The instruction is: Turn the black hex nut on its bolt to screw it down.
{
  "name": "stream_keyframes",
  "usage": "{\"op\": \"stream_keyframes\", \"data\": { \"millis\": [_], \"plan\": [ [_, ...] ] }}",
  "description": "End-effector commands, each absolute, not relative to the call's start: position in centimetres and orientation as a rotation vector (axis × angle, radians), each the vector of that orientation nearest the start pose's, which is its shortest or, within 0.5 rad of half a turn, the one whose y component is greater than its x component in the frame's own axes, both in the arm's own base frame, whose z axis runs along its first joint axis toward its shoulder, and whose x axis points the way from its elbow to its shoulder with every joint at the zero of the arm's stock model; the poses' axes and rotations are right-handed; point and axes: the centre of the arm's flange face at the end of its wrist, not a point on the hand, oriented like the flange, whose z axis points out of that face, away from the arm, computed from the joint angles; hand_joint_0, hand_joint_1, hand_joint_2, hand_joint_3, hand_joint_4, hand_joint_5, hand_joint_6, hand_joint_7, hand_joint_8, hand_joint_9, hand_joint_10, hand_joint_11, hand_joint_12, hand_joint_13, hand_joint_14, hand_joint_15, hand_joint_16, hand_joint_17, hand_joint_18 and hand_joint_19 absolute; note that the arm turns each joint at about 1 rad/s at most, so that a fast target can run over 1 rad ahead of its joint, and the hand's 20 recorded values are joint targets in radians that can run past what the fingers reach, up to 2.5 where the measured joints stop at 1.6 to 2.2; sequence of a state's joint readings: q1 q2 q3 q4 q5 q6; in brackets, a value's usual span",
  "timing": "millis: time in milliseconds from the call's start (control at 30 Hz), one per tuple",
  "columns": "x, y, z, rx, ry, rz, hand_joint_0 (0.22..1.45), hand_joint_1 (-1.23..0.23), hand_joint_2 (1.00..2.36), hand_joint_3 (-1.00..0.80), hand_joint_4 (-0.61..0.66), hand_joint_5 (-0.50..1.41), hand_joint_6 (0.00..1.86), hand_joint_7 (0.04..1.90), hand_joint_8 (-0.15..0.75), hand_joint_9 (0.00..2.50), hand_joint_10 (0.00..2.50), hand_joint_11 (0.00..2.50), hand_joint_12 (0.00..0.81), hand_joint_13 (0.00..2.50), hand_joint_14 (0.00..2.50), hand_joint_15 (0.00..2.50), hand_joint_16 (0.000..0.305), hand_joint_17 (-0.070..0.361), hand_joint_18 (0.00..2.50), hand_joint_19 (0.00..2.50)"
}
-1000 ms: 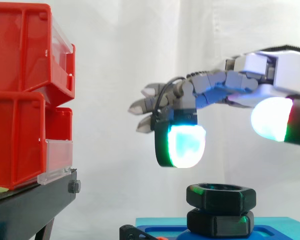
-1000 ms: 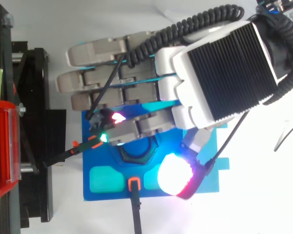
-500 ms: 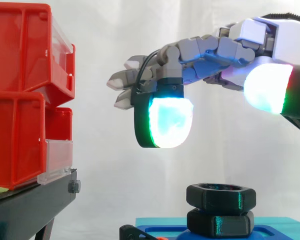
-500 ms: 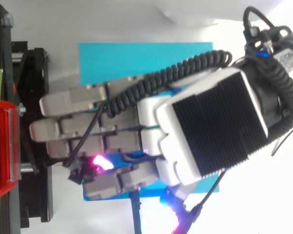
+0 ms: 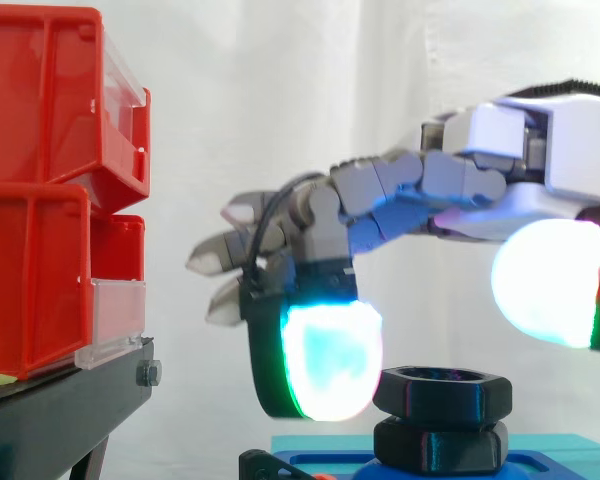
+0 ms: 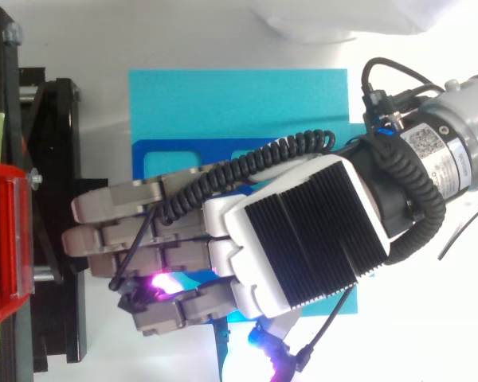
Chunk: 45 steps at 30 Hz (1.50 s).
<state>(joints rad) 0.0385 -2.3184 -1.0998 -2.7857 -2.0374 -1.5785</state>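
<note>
The black hex nut sits high on its bolt, above a second black hex part on the blue base. My hand hovers just over the nut, reaching in from the right. Its fingers are spread and only slightly bent, holding nothing. One glowing cyan fingertip hangs beside the nut's left side, and a white glowing pad hangs above its right. From above, my hand covers the nut and the middle of the blue base.
Stacked red bins stand on a black stand at the left; from above the stand lies close to my fingertips. A black clip with an orange tip sits at the base's left edge. White curtain behind.
My hand first rose and swung forward over the base, then came down again, so the cyan fingertip now hangs level with the nut's left side. The nut has not moved.
</note>
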Motion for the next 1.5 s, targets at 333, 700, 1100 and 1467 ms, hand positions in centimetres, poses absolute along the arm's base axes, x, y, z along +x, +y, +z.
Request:
{"op": "stream_keyframes", "data": {
  "millis": [333, 700, 1100, 1467],
  "plan": [
    [76.6, -6.1, 27.6, -0.405, 1.464, 0.37, 0.44, -0.2, 1.0, -0.5, 0.22, -0.14, 0.5, 1.25, 0.252, 0.57, 0.0, 0.14, 0.318, 0.28, 0.0, 0.0, 0.055, 0.124, 0.1, 0.0],
    [76.6, -6.3, 27.6, -0.408, 1.456, 0.37, 0.44, -0.2, 1.0, -0.5, 0.22, -0.13, 0.5, 1.38, 0.254, 0.57, 0.0, 0.13, 0.317, 0.28, 0.0, 0.0, 0.055, 0.124, 0.1, 0.0],
    [77.0, -7.5, 26.9, -0.412, 1.421, 0.359, 0.44, -0.21, 1.0, -0.5, 0.22, -0.13, 0.52, 1.37, 0.256, 0.58, 0.0, 0.14, 0.317, 0.29, 0.0, 0.0, 0.055, 0.124, 0.11, 0.0],
    [76.8, -8.2, 26.8, -0.413, 1.427, 0.36, 0.45, -0.18, 1.0, -0.5, 0.21, -0.14, 0.58, 1.31, 0.257, 0.59, 0.01, 0.14, 0.315, 0.29, 0.0, 0.0, 0.055, 0.124, 0.1, 0.0]
  ]
}}
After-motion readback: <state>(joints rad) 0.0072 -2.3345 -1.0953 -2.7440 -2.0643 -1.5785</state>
